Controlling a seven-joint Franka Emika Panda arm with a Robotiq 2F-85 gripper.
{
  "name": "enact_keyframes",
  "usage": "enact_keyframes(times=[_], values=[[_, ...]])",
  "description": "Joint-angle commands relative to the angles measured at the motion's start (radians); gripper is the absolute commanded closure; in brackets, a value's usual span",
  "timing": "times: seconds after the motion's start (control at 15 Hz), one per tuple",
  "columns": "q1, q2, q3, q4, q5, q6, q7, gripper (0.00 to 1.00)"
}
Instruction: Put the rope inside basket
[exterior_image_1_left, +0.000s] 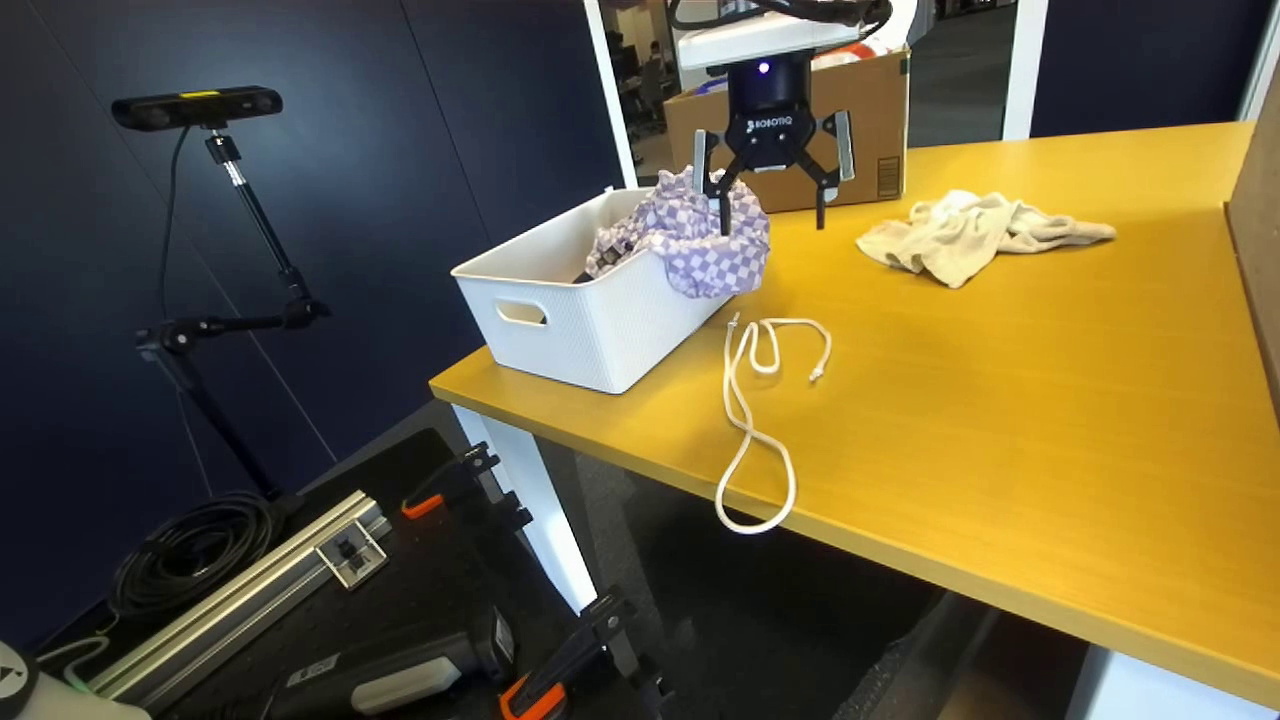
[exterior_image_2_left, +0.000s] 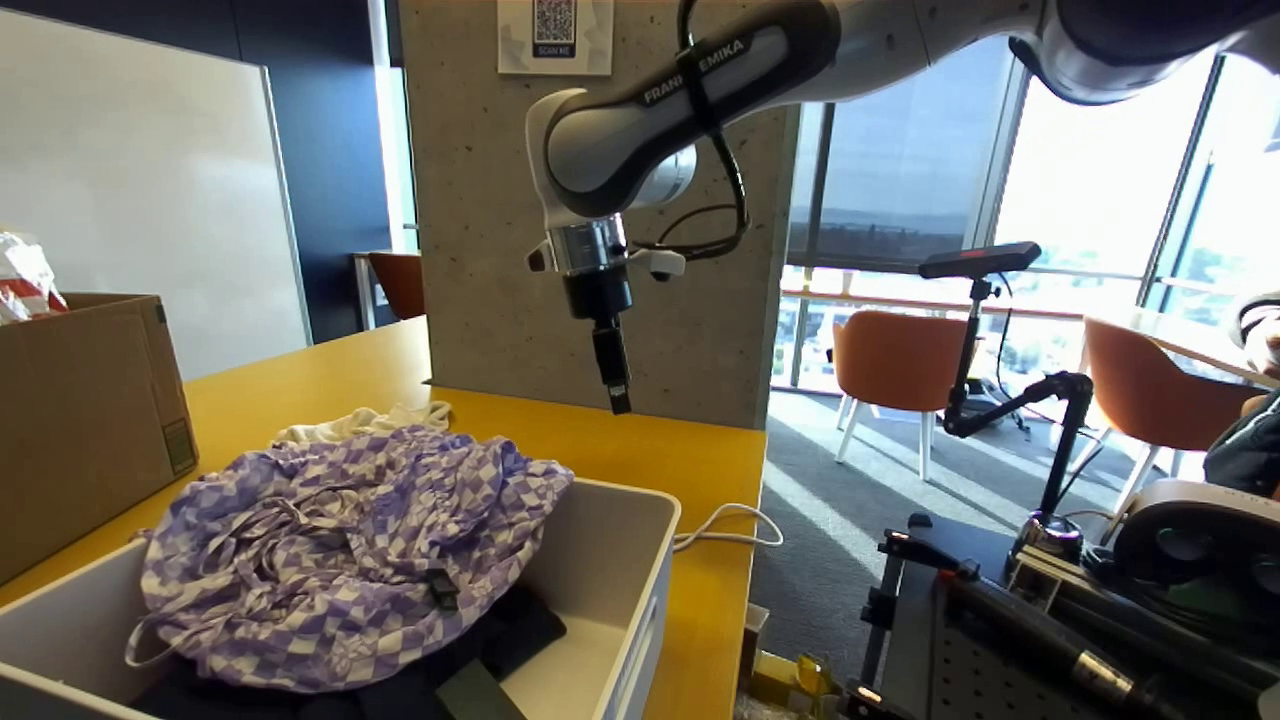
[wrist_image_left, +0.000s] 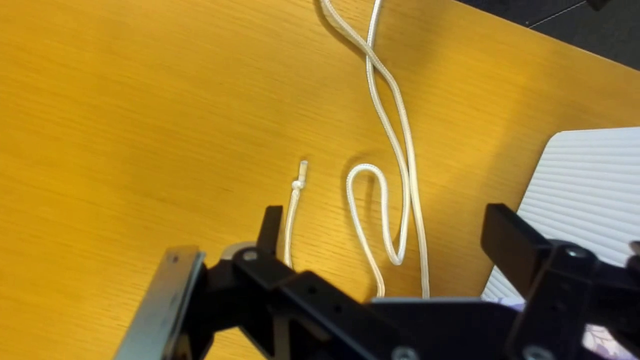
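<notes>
Rope of thin white cord, with a knotted end, lies loose on the yellow wooden table just beside the white rectangular plastic basket, wholly outside it; a loop of it reaches past the table edge. A black two-fingered gripper hangs above the table on the rope's side of the basket, its fingers spread apart and holding nothing. Inside the basket sits a bunched purple-and-white checked cloth, partly draped over the rim on that same side, with dark items under it too hidden to name. A crumpled beige cloth rag lies well apart from the basket and looks to be no part of the job. Judging by this, none of the rope's transfer is done: pinching the cord, lifting it with its trailing loop, bringing it over the basket's rim and letting go all seem left.
</notes>
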Motion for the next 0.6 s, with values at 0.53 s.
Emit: enact_keyframes(times=[0.53], values=[[-0.029,0.112,0.023,-0.069,-0.013,0.241,-0.259,0.00]])
